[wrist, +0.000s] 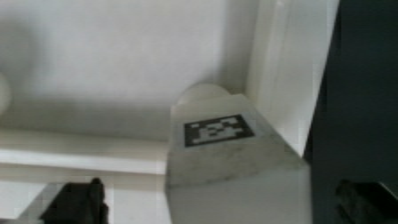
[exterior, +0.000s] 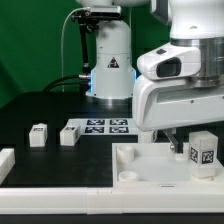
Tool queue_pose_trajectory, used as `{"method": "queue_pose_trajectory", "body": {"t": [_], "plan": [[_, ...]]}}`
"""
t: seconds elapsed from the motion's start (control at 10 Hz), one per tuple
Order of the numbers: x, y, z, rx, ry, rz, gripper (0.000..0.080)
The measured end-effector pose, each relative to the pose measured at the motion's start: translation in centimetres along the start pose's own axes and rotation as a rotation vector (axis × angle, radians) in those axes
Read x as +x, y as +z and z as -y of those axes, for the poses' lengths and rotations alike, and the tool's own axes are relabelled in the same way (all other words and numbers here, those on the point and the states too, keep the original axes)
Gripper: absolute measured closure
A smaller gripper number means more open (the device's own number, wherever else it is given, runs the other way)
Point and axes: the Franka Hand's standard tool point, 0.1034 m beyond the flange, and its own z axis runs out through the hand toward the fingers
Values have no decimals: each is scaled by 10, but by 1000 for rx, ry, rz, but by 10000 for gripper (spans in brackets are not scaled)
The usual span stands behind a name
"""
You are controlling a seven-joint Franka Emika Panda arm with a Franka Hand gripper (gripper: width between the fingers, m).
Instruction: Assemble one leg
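Observation:
One leg [exterior: 203, 150], a stubby white block with a square tag, stands at the right corner of the large white panel [exterior: 140, 168] in the exterior view. My gripper [exterior: 180, 142] hangs right over it. In the wrist view the leg [wrist: 217, 130] lies between my two dark fingertips [wrist: 71, 202], with a clear gap on one side. The gripper [wrist: 214, 205] is open around the leg. The panel's flat face [wrist: 107, 60] and raised rim fill much of the rest of the wrist view.
Two more legs [exterior: 38, 136] [exterior: 68, 134] stand on the black table at the exterior view's left. The marker board [exterior: 100, 126] lies behind them. A white part [exterior: 5, 160] shows at the far left edge. The arm's base [exterior: 110, 60] stands behind.

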Motion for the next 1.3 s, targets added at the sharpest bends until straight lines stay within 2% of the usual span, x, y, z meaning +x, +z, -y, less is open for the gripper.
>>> {"method": "queue_pose_trajectory", "body": {"t": [0.2, 0.3, 0.4, 0.5, 0.6, 0.8, 0.9, 1.3], "plan": [[0, 0, 0, 0, 3, 1, 151], [0, 0, 0, 0, 3, 1, 241], [0, 0, 0, 0, 3, 1, 241], [0, 0, 0, 0, 3, 1, 423], [0, 1, 0, 0, 12, 1, 509], [0, 1, 0, 1, 57, 1, 509], [-1, 1, 0, 5, 217, 0, 509], [-1, 2, -1, -6, 804, -2, 509]]}}
